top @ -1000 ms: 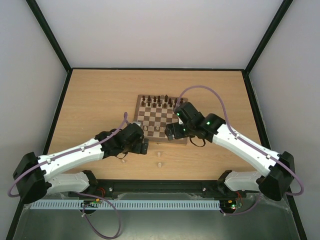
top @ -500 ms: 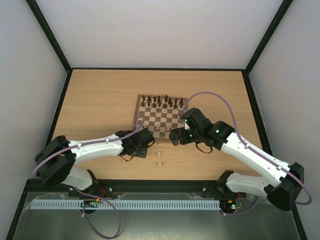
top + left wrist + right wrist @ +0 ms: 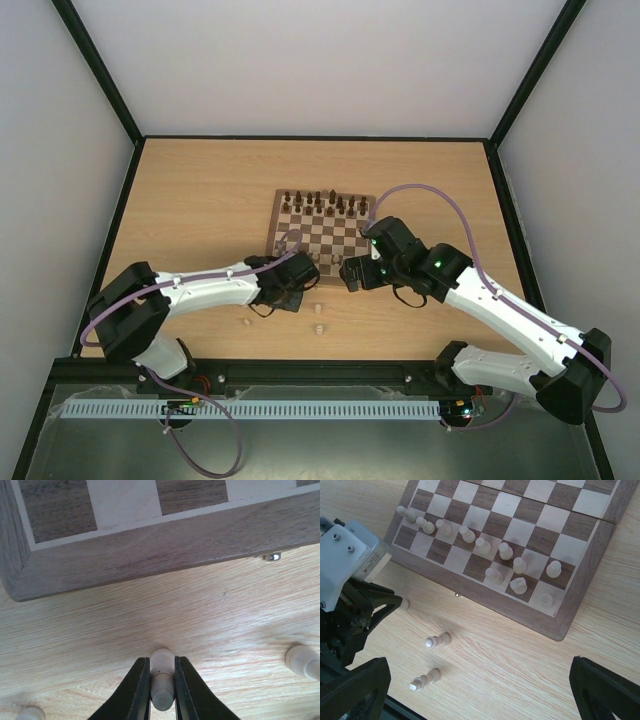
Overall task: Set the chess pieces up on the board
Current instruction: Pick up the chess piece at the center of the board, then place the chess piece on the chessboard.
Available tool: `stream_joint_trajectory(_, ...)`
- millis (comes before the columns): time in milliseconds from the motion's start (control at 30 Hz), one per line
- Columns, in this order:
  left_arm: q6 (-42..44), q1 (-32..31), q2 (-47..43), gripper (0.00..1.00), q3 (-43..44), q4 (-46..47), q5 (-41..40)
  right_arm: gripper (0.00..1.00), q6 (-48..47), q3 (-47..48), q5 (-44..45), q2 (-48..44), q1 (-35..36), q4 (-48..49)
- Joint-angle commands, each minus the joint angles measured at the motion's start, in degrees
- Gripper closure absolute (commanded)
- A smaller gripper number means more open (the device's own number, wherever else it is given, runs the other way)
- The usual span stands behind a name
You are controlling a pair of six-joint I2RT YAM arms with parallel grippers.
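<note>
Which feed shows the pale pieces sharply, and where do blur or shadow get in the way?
Right wrist: sharp, evenly lit; chess pieces on the board read clearly, with short soft shadows. Left wrist: held piece in the left end effector slightly soft. Top external: pieces too tiny to resolve.

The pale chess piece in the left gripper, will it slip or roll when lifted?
Likely light: the chess piece is tiny wood. The left gripper pinches its smooth rounded body, so it might pivot. Laid sideways, it could roll.
</note>
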Motion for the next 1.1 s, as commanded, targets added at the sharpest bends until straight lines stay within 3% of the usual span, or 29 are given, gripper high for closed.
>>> stream_joint_trajectory(0, 1.7, -0.2, -0.2, 0.91, 4.1, -5.1, 0.1, 0.01, -0.9, -0.5, 0.5, -0.9, -0.1, -1.8)
stream_joint_trajectory(267, 9.0, 2.7, 3.0, 0.89, 18.0, -15.2, 1.2, 0.01, -0.6, 0.1, 1.3, -2.4, -0.1, -2.3)
stream_joint_trajectory(433, 12.3, 5.1, 7.0, 0.89, 23.4, -16.6, 0.9, 0.01, -0.7, 0.5, 2.5, -2.4, -0.1, -2.7)
stream_joint_trajectory(1067, 13.9, 6.7, 11.9, 0.89, 24.7, -12.5, 0.2, 0.01, -0.5, 0.6, 5.5, -0.8, -0.2, -2.7)
